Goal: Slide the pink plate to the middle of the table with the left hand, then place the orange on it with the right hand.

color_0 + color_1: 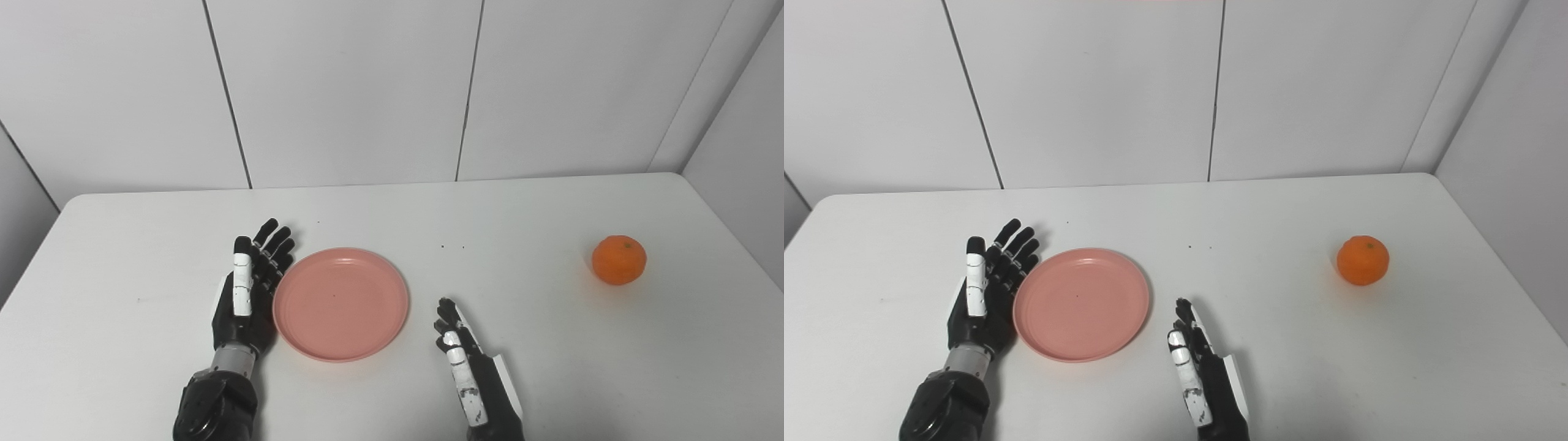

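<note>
A round pink plate (pixel 340 303) lies flat on the white table (pixel 122 275), a little left of the middle. My left hand (pixel 248 294) is open, on edge, with its palm against the plate's left rim. The orange (pixel 618 260) sits alone far to the right. My right hand (pixel 468 367) is open near the front edge, fingers straight, right of the plate and well short of the orange. It holds nothing.
White wall panels (pixel 343 92) stand behind the table's far edge. Another wall (pixel 753 141) closes in at the right, near the table's rounded back corner.
</note>
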